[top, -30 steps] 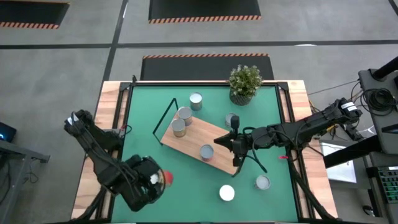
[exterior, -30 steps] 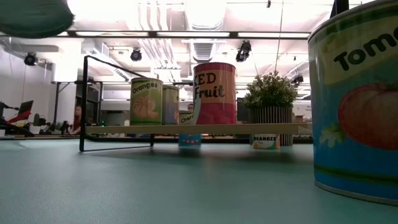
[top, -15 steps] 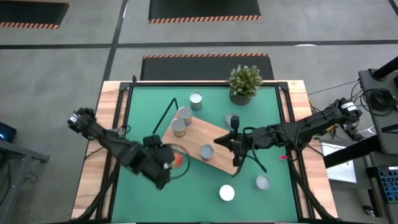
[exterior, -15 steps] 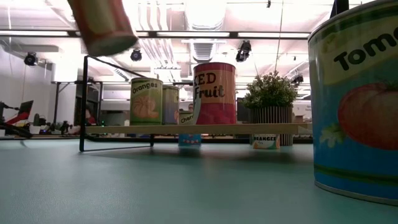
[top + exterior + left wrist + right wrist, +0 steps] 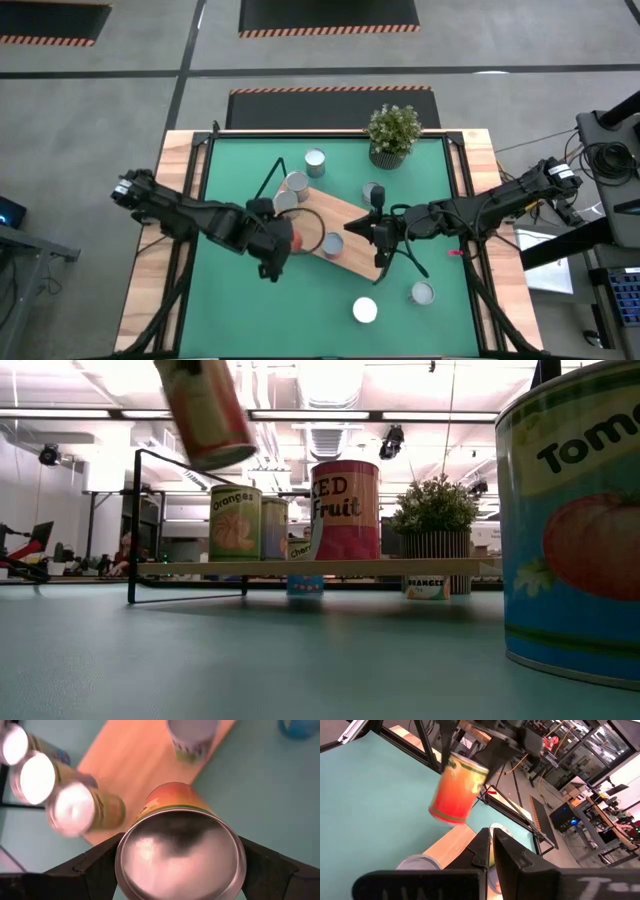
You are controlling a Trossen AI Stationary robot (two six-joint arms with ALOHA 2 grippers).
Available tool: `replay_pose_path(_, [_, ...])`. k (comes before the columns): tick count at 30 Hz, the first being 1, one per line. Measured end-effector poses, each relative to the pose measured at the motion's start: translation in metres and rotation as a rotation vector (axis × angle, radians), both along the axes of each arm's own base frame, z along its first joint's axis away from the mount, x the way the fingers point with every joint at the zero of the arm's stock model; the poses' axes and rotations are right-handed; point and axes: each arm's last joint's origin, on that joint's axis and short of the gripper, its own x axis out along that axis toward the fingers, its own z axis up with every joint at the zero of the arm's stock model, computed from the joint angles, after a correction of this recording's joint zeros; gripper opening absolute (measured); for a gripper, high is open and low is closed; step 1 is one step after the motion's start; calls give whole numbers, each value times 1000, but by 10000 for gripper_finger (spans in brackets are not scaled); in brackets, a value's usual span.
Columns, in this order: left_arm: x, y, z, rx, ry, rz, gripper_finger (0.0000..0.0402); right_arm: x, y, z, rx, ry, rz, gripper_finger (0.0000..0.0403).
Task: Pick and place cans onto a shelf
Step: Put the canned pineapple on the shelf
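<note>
My left gripper (image 5: 283,240) is shut on a red-orange can (image 5: 295,240) above the near left part of the shelf (image 5: 348,215), a light-wood board with black wire loops. The can shows tilted in the low view (image 5: 205,410) and in the right wrist view (image 5: 457,787). Three cans stand on the board, two at its far left end (image 5: 297,182) and one in the middle (image 5: 333,243). My right gripper (image 5: 352,228) is shut and empty over the board's right part. My left gripper pinches the can's round side wall (image 5: 125,845) between its two fingers (image 5: 95,865), at the end of the can that faces the wrist camera. The fingers slant down from the table's left. The can hangs lifted clear of the board, tilted.
Loose cans stand on the green mat: one at the far side (image 5: 315,160), one beside my right gripper (image 5: 372,192), a silvery one (image 5: 422,292) and a white-topped one (image 5: 365,310) near the front. A potted plant (image 5: 393,130) stands at the far edge.
My left gripper has gone from the table's near left corner toward the far edge and the right, to the shelf, carrying the red-orange can. The can stays lifted and tilted in the hold.
</note>
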Motion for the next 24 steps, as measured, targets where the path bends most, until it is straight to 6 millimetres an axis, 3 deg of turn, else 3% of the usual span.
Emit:
replay_pose_path(11, [12,20,-5,41,-5,-44,308,0,0,0,0,0,0,13])
replay_pose_path(24, [13,32,-30,69,63,-41,308,0,0,0,7,-2,-2,13])
